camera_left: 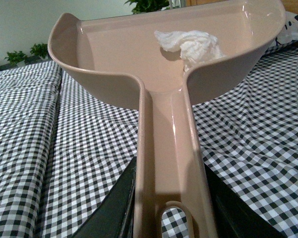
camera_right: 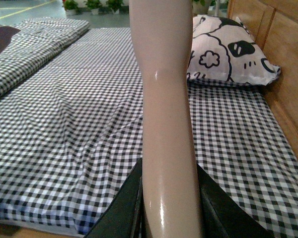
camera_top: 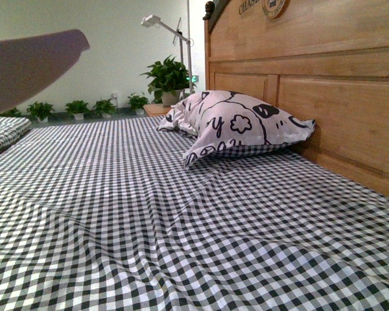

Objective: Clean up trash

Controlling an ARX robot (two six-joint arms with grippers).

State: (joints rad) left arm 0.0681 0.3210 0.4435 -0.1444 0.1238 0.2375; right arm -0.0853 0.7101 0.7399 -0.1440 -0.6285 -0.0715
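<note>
handle in left gripper (camera_left: 170, 210): beige dustpan (camera_left: 124, 54) handle clamped between dark jaws closed on it, nearest the left wrist camera.
pan: wide scoop at far end of handle, held above checked bedsheet (camera_left: 35, 148), open side up.
trash (camera_left: 191, 44): crumpled white wad lying inside pan, away from where handle joins, slightly off to one side.
key relation: wad straight ahead along handle's long axis from left gripper; left arm nearer.
right gripper (camera_right: 169, 208): jaws closed on a smooth beige shaft (camera_right: 164, 99), likely a brush handle; head not visible.
pillow (camera_top: 236, 126): by wooden headboard (camera_top: 337, 84), well apart.
next, as judged: keeping pan level for carrying away; tilt could spill wad.
</note>
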